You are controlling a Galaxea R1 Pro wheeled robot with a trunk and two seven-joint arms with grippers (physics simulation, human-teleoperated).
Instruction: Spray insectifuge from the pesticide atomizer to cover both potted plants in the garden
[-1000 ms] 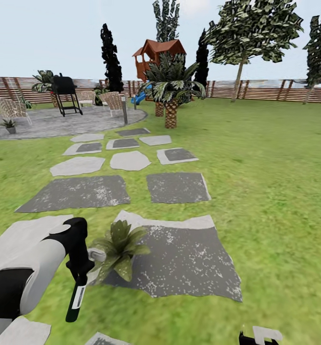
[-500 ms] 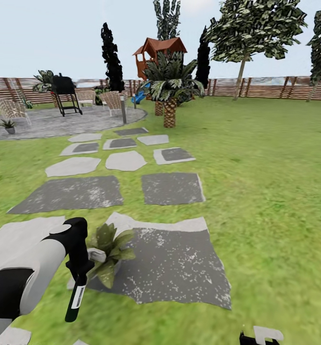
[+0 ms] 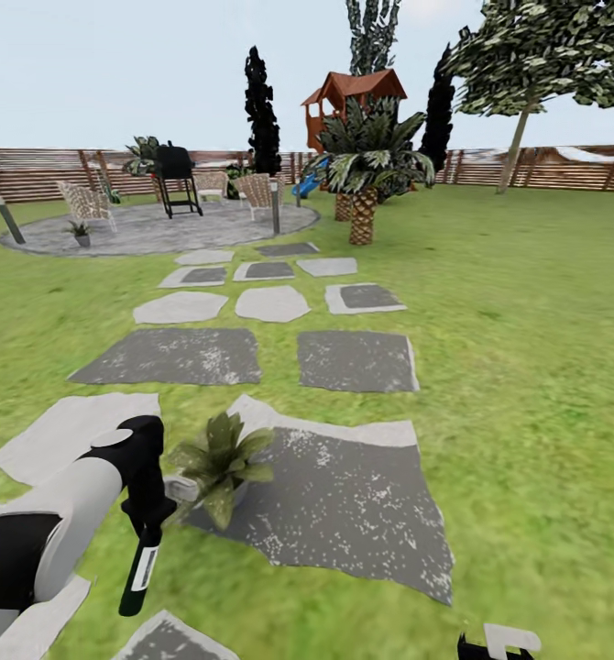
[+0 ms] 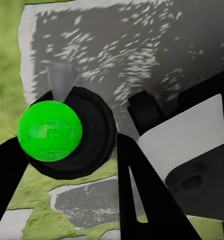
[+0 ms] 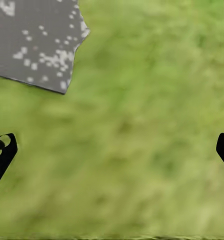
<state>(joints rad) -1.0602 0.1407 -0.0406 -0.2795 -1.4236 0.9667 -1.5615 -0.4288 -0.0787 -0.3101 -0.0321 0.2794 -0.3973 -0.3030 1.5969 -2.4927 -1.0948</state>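
My left gripper point(image 3: 151, 507) is shut on the pesticide atomizer point(image 3: 142, 570), a dark bottle with a pale label that hangs slanted down over the grass. The left wrist view looks at the atomizer point(image 4: 89, 134) end-on: a round black body with a bright green ball on it, held between black fingers point(image 4: 142, 200). One potted plant point(image 3: 221, 463) stands just right of that gripper, on the corner of a large grey stepping stone point(image 3: 344, 513). A second small potted plant point(image 3: 81, 232) sits far off on the patio point(image 3: 151, 234). My right gripper point(image 5: 112, 150) hangs open over lawn.
Flat stepping stones point(image 3: 174, 356) lead across the lawn to the round patio with a black grill point(image 3: 175, 174), wicker chairs point(image 3: 85, 202) and a bollard post point(image 3: 275, 209). A palm-like shrub point(image 3: 367, 174), a playhouse point(image 3: 353, 96) and the slatted fence point(image 3: 564, 167) stand behind.
The whole head view has swung, so the garden sits further right in the picture. The left gripper still holds the atomizer beside the near plant.
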